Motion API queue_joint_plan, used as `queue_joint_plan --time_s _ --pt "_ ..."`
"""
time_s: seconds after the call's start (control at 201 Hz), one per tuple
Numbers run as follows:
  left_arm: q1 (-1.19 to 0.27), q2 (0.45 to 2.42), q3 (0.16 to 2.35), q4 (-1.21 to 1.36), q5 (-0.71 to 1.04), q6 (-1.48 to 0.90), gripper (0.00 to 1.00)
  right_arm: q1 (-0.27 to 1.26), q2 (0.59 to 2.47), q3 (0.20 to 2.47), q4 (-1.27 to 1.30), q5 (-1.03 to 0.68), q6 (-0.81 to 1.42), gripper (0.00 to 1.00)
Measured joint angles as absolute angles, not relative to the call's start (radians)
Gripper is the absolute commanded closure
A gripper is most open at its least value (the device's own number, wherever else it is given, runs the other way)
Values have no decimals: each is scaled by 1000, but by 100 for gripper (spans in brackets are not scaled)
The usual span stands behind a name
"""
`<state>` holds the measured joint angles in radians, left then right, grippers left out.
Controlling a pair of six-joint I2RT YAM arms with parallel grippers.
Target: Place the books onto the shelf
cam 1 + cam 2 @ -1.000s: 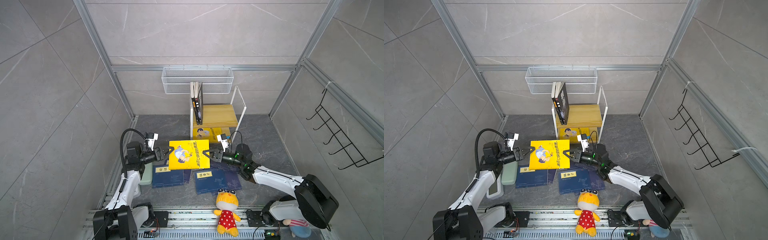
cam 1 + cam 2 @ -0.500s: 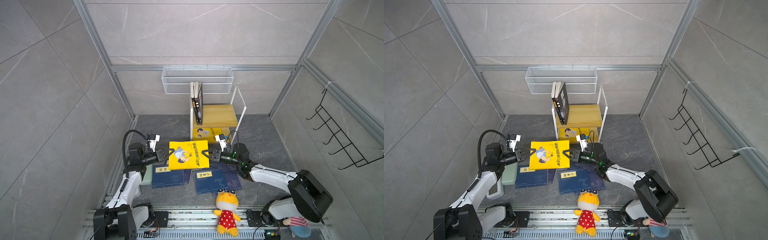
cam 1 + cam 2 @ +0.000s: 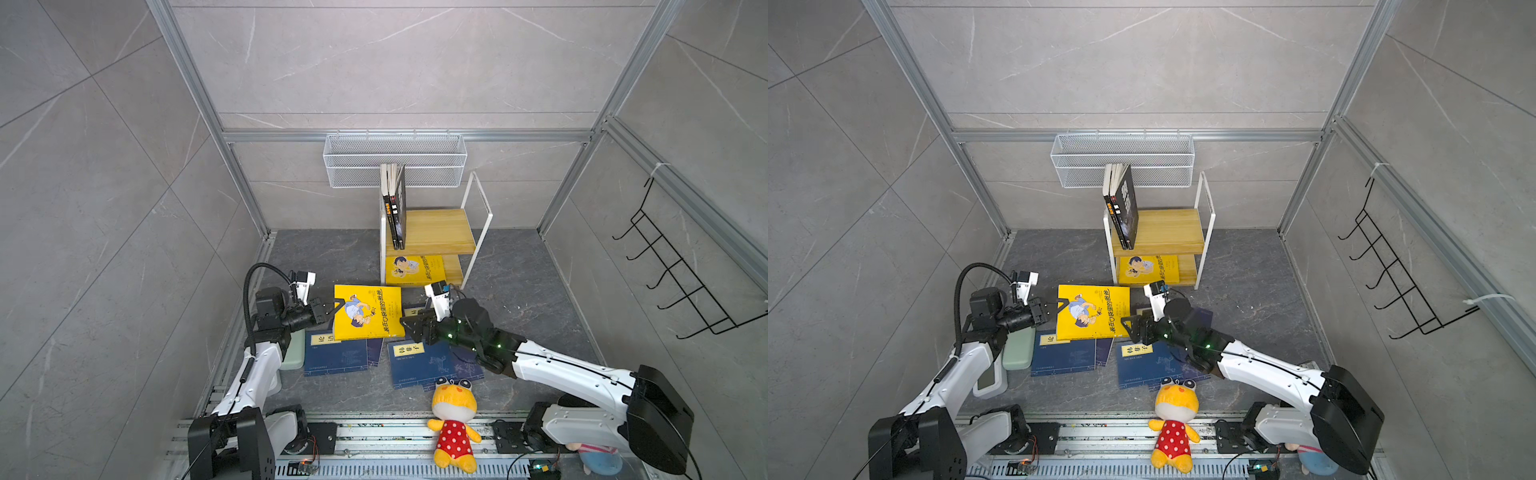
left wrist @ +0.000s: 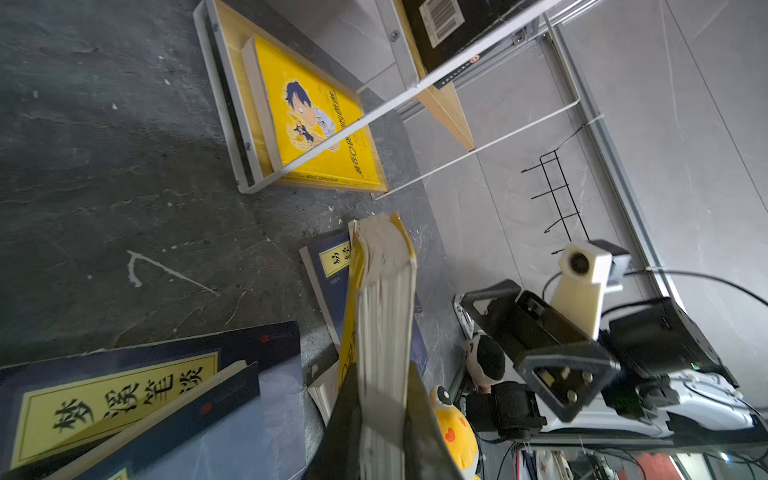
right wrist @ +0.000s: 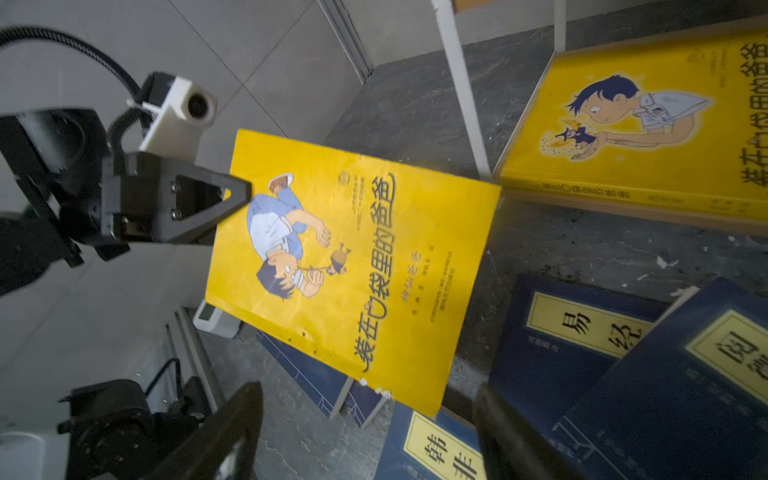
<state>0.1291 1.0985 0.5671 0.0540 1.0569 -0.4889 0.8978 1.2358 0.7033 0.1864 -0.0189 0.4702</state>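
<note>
Just in front of the shelf point(image 3: 432, 230), above the navy books point(image 3: 336, 353) lying on the floor, found the yellow book point(image 3: 368, 311) held roughly level, pinched mid-edge by the left gripper point(image 3: 331, 309). Saw the right gripper point(image 3: 410, 328) with jaws spread just off the opposite edge, holding nothing. Judged it a fairly thick paperback, with a slick cover: likely to droop from a one-sided pinch, so best gripped deep.

Two yellow books point(image 3: 368, 311), counting them off. Two dark books point(image 3: 399, 208) upright on the one shelf point(image 3: 436, 232). Navy books point(image 3: 336, 353) on the floor, five I think, they overlap. Two plush toys point(image 3: 453, 424) near, one half hidden. One wire basket point(image 3: 395, 160) far, one hook rack point(image 3: 681, 266) right.
</note>
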Motion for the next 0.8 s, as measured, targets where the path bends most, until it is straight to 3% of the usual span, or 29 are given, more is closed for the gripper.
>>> queue_joint_plan --time_s 0.219,0.403,0.528,0.797 --pt "136 1099 567 35 1034 -532 100 1136 1297 762 78 360 224 19" --pt "138 1100 584 -23 1002 -540 100 1304 1466 882 83 632 -30 19" --pt "138 1104 596 -49 992 -542 100 1369 1571 920 155 785 -204 20" --pt "138 1119 612 -86 987 -542 100 1385 1761 991 291 951 -442 20"
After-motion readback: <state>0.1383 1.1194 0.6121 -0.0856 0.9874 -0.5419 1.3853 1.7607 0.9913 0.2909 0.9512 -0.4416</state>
